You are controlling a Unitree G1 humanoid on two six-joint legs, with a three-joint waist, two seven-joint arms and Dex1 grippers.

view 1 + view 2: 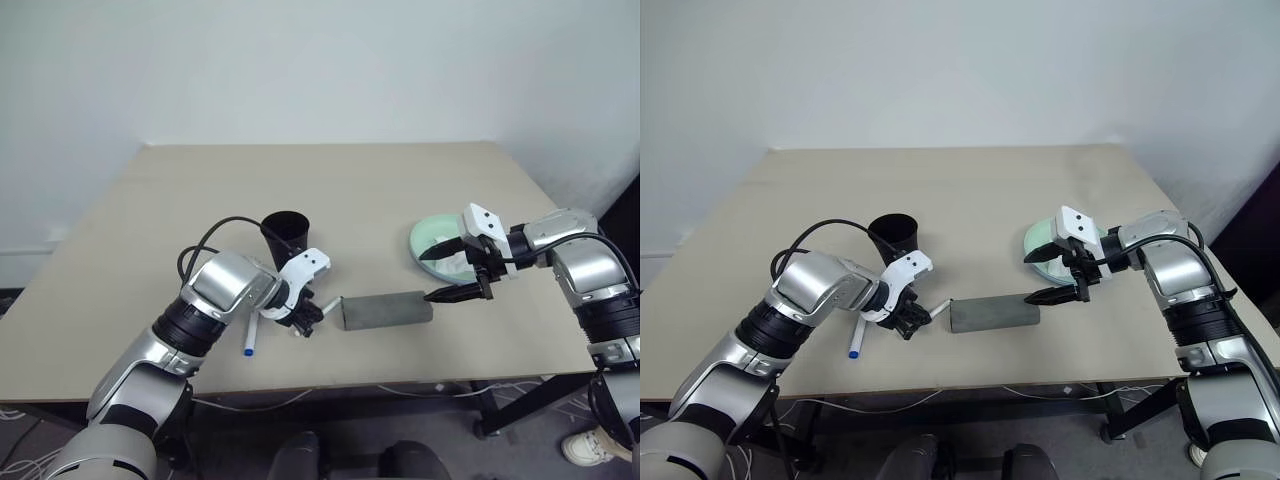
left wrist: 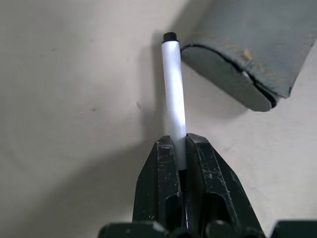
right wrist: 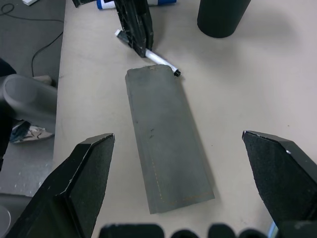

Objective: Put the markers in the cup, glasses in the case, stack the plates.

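Left gripper (image 1: 305, 322) sits lower left of centre in the left eye view, fingers clamped together on the shorter marker (image 2: 173, 99). The left wrist view gives the grip clearly: white barrel pinched between the two fingers (image 2: 161, 183), its small black tip pointing toward the rounded end of the case (image 2: 247, 54) and just short of it. From the head views only a short bit of that marker shows next to the case's left end.

Case (image 1: 388, 309) lies closed at centre of the table (image 1: 330, 190), long side across the frame. The right wrist view shows its full grey top, plus the left gripper and marker at its far end.

Blue-capped marker (image 1: 250, 338) lies flat on the table under the left wrist, blue end toward the near edge. Cup (image 1: 286, 238) stands upright just above the left gripper.

Right gripper (image 1: 455, 270) hovers right of centre, fingers wide apart, nothing between them, over the case's right end. Behind it sits the mint green plate (image 1: 425, 237); a blue plate cannot be made out.
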